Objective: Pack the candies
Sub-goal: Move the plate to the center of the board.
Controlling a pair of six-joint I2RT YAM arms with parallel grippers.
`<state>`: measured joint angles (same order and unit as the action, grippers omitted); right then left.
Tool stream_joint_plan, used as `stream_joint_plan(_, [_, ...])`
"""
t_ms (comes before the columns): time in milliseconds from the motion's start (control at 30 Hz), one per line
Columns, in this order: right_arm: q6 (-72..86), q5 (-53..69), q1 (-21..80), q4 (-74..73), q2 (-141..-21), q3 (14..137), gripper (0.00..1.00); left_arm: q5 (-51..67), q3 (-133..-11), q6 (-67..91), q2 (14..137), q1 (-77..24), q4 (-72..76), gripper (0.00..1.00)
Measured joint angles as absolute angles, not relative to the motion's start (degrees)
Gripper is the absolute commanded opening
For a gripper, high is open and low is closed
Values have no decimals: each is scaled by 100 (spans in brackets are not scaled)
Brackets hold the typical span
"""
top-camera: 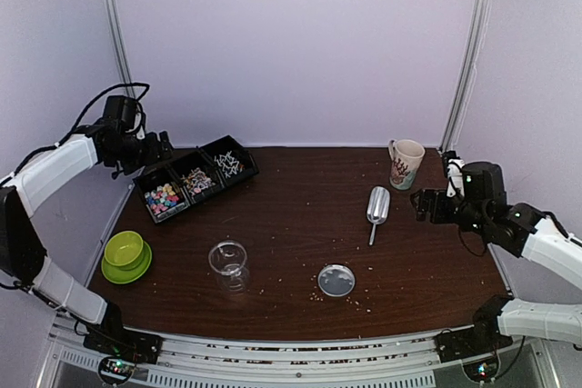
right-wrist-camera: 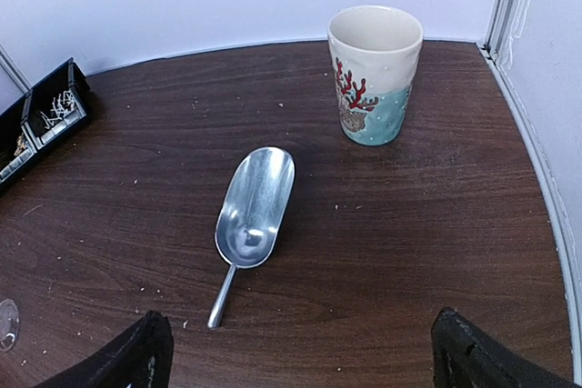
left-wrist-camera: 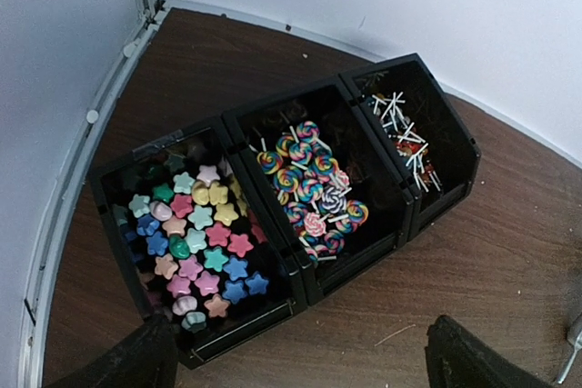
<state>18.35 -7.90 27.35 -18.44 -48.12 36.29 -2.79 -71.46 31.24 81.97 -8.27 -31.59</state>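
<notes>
Three black bins (top-camera: 195, 179) stand at the back left. In the left wrist view the left bin holds pastel star candies (left-wrist-camera: 195, 238), the middle one swirl lollipops (left-wrist-camera: 314, 193), and the right one small white-stick pieces (left-wrist-camera: 402, 134). My left gripper (top-camera: 156, 149) hovers above the bins, open and empty (left-wrist-camera: 300, 365). A clear jar (top-camera: 228, 263) stands open at the front centre, with its round lid (top-camera: 336, 280) lying to its right. A metal scoop (top-camera: 376, 206) lies empty on the table, also in the right wrist view (right-wrist-camera: 250, 215). My right gripper (top-camera: 426, 205) is open and empty (right-wrist-camera: 296, 361), to the right of the scoop.
A patterned mug (top-camera: 406, 163) stands at the back right, also in the right wrist view (right-wrist-camera: 373, 74). A green bowl on a green saucer (top-camera: 125, 254) sits at the front left. Pale crumbs (top-camera: 314, 297) are scattered near the lid. White walls close off the back and sides.
</notes>
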Motion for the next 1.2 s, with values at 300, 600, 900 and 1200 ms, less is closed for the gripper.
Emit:
stream_joint_plan(300, [1835, -1061, 2886, -1481, -4751, 3216, 99, -482, -7745, 3291, 9317, -976, -3148, 98])
stream_joint_plan(600, [1815, -1157, 2958, -1374, -4746, 3216, 99, -537, -8556, 3573, 10501, -980, -3162, 98])
stream_joint_plan(900, [1815, -1162, 2967, -1343, -4768, 3216, 99, -639, -8766, 3830, 11113, -980, -3496, 89])
stream_joint_plan(1200, [1815, -1162, 2967, -1332, -4768, 3216, 100, -587, -8892, 4021, 11295, -980, -3577, 77])
